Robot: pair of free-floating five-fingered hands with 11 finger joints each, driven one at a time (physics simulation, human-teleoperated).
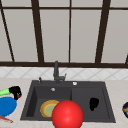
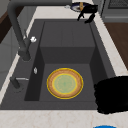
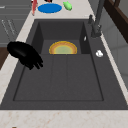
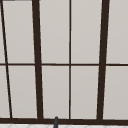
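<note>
Cucumber (image 1: 5, 91) lies on the tabletop (image 1: 117, 90) left of the sink (image 1: 105, 100), its end behind the left robot hand (image 1: 15, 91), beside a blue plate (image 1: 7, 106). Nearest the camera sits a red ball (image 1: 67, 114), behind it a yellow plate (image 2: 65, 83) in the basin. The right robot hand (image 1: 93, 103) hangs over the drainboard, fingers loose, before the faucet (image 1: 56, 72) and window (image 1: 70, 32).

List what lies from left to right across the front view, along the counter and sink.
Blue round plate, left hand by a green object, yellow-rimmed plate in the sink basin, red ball, right hand over the sink's right half, dark bowl at the edge.
</note>
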